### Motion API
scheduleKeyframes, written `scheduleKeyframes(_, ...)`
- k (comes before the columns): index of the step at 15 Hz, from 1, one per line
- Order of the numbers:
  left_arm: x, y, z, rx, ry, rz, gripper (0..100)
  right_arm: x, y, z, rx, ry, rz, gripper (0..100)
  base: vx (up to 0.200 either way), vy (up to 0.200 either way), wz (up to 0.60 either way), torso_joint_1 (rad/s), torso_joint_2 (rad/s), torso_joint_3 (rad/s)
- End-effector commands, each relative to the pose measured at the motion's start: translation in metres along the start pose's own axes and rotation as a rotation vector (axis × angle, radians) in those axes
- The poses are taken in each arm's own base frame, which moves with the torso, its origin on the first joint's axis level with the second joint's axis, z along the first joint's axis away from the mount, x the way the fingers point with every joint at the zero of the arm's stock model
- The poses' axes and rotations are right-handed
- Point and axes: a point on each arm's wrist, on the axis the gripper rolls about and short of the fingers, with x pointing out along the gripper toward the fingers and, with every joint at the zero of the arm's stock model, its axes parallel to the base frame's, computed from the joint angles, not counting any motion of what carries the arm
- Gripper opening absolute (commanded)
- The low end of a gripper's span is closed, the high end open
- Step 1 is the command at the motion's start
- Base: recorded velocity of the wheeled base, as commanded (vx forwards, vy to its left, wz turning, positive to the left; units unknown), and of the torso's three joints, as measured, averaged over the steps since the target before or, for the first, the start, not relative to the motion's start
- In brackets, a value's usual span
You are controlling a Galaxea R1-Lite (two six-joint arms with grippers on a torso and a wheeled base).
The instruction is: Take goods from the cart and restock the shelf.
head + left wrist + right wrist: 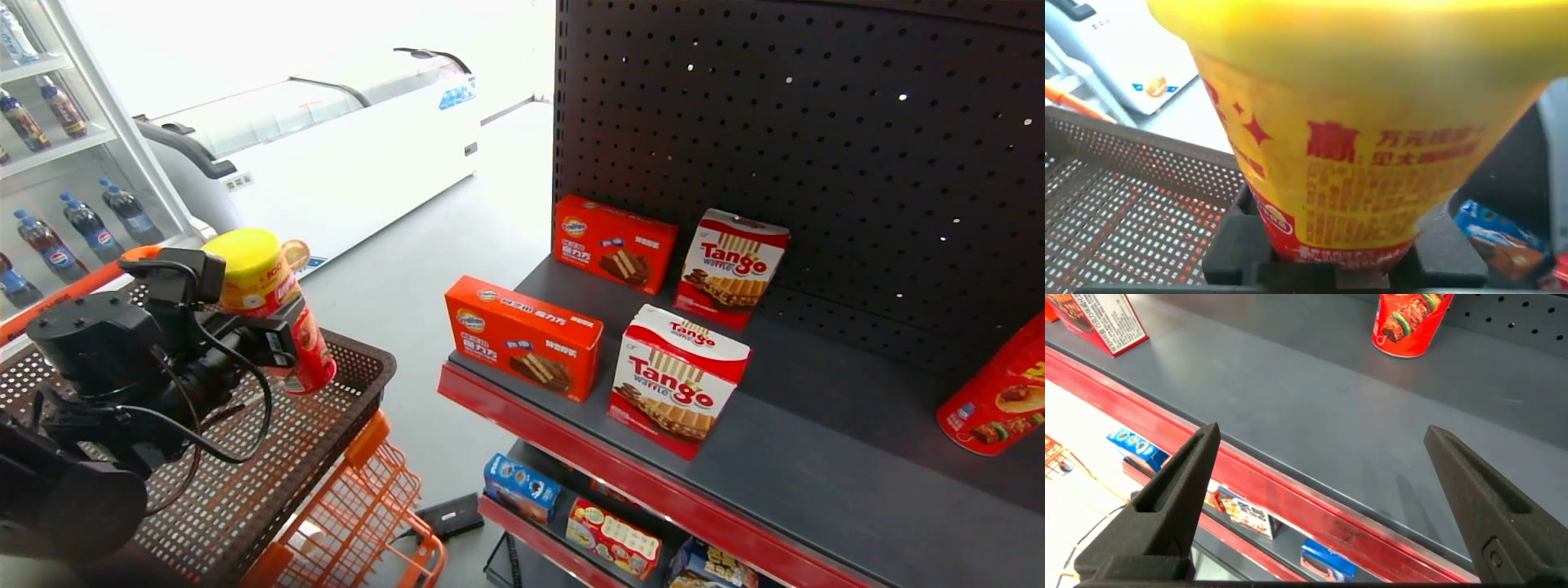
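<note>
Pinching the canister [253,278], left pincer [286,339] hangs beside the shelf [816,441]; right pincer [1321,433] spread above it. Land the canister upright, gently.

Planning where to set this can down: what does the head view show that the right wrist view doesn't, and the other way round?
Head view only: the left gripper shut on the yellow-lidded can above the cart basket, and two orange boxes on the shelf. Right wrist view only: the right gripper, open, above the shelf's bare front part. Both: the shelf, the red canister on it, and the blue box below it.
</note>
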Motion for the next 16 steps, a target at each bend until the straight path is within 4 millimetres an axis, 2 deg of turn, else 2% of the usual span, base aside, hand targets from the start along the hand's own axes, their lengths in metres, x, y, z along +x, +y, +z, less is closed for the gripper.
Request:
scheduleKeyframes(1, -0.026, -0.001, 0.035, 0.001, -0.066, -0.037, 0, 0.000, 0.000, 0.000, -0.001, 0.000, 0.000, 100, 0.000, 0.000, 0.00, 0.000, 0.00, 0.000)
scheduleKeyframes(3, -0.045, -0.007, 0.042, 0.000, -0.075, -0.106, 0, 0.000, 0.000, 0.000, -0.001, 0.000, 0.000, 100, 0.000, 0.000, 0.00, 0.000, 0.00, 0.000)
scheduleKeyframes(7, -0.054, -0.022, 0.053, 0.000, -0.113, -0.172, 0, 0.000, 0.000, 0.000, -0.001, 0.000, 0.000, 100, 0.000, 0.000, 0.00, 0.000, 0.00, 0.000)
scheduleKeyframes(8, -0.059, -0.038, 0.058, -0.009, -0.128, -0.236, 0, 0.000, 0.000, 0.000, -0.001, 0.000, 0.000, 100, 0.000, 0.000, 0.00, 0.000, 0.00, 0.000)
scheduleKeyframes(12, -0.072, -0.079, 0.054, -0.023, -0.119, -0.424, 0, 0.000, 0.000, 0.000, -0.001, 0.000, 0.000, 100, 0.000, 0.000, 0.00, 0.000, 0.00, 0.000)
scheduleKeyframes(13, -0.073, -0.096, 0.054, -0.030, -0.119, -0.494, 0, 0.000, 0.000, 0.000, -0.001, 0.000, 0.000, 100, 0.000, 0.000, 0.00, 0.000, 0.00, 0.000)
scheduleKeyframes(16, -0.077, -0.120, 0.058, -0.042, -0.140, -0.596, 0, 0.000, 0.000, 0.000, -0.001, 0.000, 0.000, 100, 0.000, 0.000, 0.00, 0.000, 0.00, 0.000)
